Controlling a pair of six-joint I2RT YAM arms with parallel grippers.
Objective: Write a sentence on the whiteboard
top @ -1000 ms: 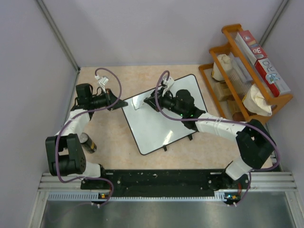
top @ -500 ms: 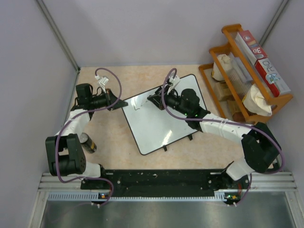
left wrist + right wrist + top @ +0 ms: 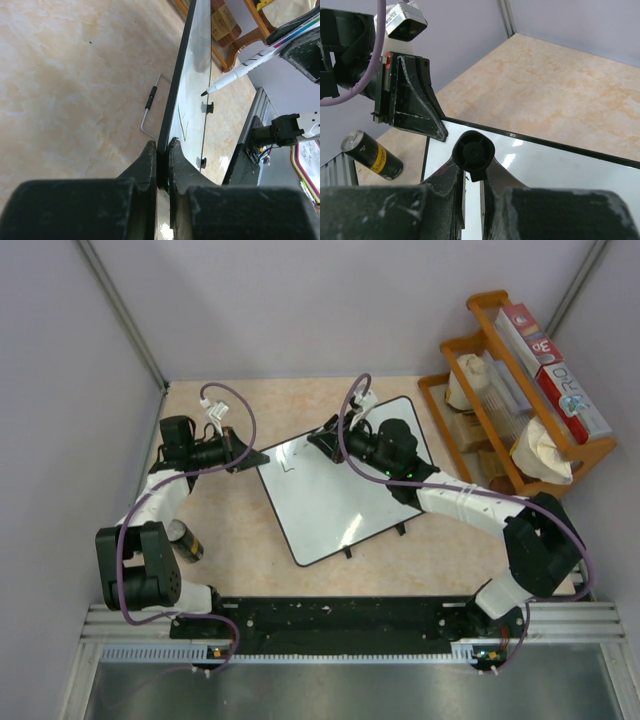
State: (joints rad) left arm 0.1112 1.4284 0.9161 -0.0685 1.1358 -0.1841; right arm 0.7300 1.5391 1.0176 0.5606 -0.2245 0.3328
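Note:
The whiteboard [image 3: 335,495] lies tilted on the beige table, white with a thin black frame; it also shows edge-on in the left wrist view [image 3: 192,85] and in the right wrist view [image 3: 555,165]. My left gripper [image 3: 255,457] is shut on its left corner, the frame pinched between the fingers [image 3: 161,150]. My right gripper [image 3: 318,440] is shut on a marker [image 3: 473,152], seen end-on. The marker [image 3: 240,70] points its black tip just above the board near the upper left. A short black stroke [image 3: 288,462] is on the board there.
A dark can with a yellow label [image 3: 185,540] lies near the left arm, also in the right wrist view [image 3: 370,152]. An orange wooden rack [image 3: 520,390] with boxes and bags stands at the right. A thin wire stand [image 3: 150,107] lies beside the board.
My right gripper has moved the marker up and toward the board's far upper-left edge. The short black stroke was already on the board. The left arm has not moved.

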